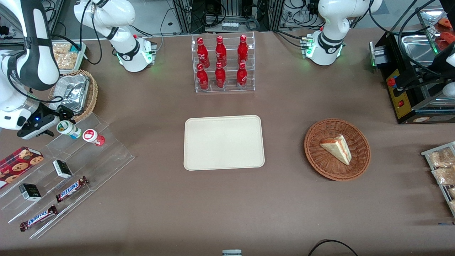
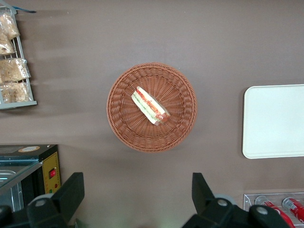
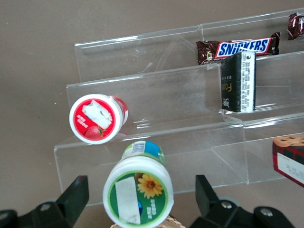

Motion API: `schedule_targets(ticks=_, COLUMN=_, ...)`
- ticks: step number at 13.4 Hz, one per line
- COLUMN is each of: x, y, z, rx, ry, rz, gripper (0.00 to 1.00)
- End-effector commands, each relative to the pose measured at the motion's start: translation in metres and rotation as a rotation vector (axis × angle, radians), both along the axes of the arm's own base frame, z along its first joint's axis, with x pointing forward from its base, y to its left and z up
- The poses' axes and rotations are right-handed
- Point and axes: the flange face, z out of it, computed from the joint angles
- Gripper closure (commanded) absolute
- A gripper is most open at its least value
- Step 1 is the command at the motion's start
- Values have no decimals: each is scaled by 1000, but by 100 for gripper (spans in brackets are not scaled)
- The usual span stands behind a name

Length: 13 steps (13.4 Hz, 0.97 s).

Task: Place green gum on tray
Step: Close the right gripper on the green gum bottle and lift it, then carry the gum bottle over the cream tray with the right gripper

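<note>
The green gum (image 1: pixel 67 128), a small white bottle with a green lid showing a yellow flower (image 3: pixel 138 192), rests on the top step of a clear stepped shelf (image 1: pixel 106 149), toward the working arm's end of the table. A similar red-lidded bottle (image 1: pixel 93 137) lies beside it, also seen in the right wrist view (image 3: pixel 97 118). My gripper (image 1: pixel 57 123) is open, with its two black fingers (image 3: pixel 72 195) standing either side of the gum's lid and a gap on each side. The cream tray (image 1: pixel 224 142) lies flat at mid-table with nothing on it, and its edge shows in the left wrist view (image 2: pixel 273 121).
The shelf's lower steps hold Snickers bars (image 1: pixel 71 188) and small dark boxes (image 1: pixel 62 168), and the top step also holds a cookie box (image 1: pixel 19 161). A wicker basket with a foil dish (image 1: pixel 74 93) sits close to the gripper. A rack of red bottles (image 1: pixel 222 64) and a basket with a sandwich (image 1: pixel 337 148) stand elsewhere.
</note>
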Motion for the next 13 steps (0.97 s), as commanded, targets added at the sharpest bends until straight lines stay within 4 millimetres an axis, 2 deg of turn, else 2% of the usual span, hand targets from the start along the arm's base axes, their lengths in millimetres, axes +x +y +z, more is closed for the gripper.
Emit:
schedule_targets(ticks=1, x=-5, y=-1, z=-2, rx=-15, ry=-22, rz=15, gripper=24)
schedule_targets(ticks=2, x=-3, y=1, z=-1, rx=-17, ry=-25, rz=25, gripper=73)
schedule_targets(ticks=3, x=-1, y=3, z=1, rx=-18, ry=-28, rz=30, gripper=100)
schedule_targets(ticks=5, x=3, y=3, z=12, rx=-19, ry=-37, rz=25, gripper=100)
schedule_targets(ticks=7, x=12, y=4, z=34, rx=-10, ry=-19, rz=26, gripper=100)
schedule_targets(ticks=8, x=19, y=6, z=52, rx=-5, ry=-6, rz=30, gripper=100)
schedule_targets(ticks=11, x=43, y=57, z=111, rx=17, ry=40, rz=17, gripper=100)
schedule_targets(ticks=13, x=52, y=112, z=137, rx=20, ry=78, rz=-16, gripper=100)
